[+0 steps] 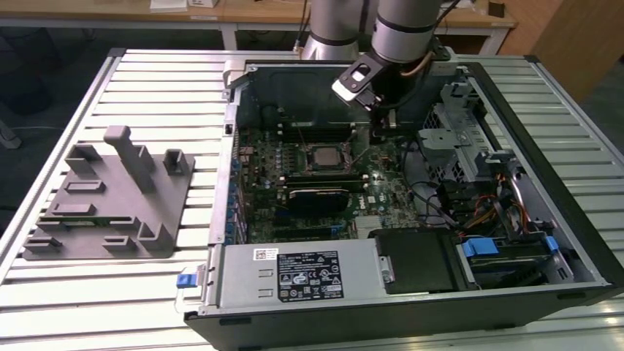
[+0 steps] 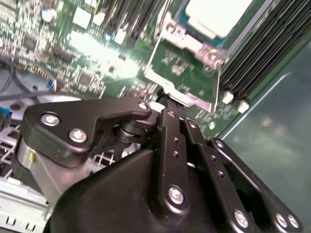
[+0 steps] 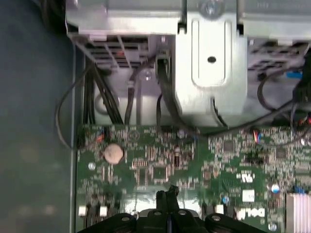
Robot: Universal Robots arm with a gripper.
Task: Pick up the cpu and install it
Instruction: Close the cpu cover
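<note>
The cpu [image 1: 325, 156] is a small silver-topped square lying flat in the metal-framed socket [image 1: 304, 164] on the green motherboard, inside the open computer case. In the second wrist view the cpu [image 2: 218, 17] sits past the socket's metal frame [image 2: 187, 42]. My gripper [image 1: 375, 137] hangs over the board just to the exterior view's right of the socket, apart from the cpu. Its two black fingers are pressed together in both wrist views, gripper [image 2: 164, 101] and gripper [image 3: 167, 193], with nothing seen between them.
The case [image 1: 546, 292] lies open on a slatted metal table [image 1: 146, 88]. A grey fixture plate with upright pegs [image 1: 112, 212] stands at the exterior view's left. Drive cages and cables [image 1: 468, 153] crowd the right side, a power supply [image 1: 297, 274] the front.
</note>
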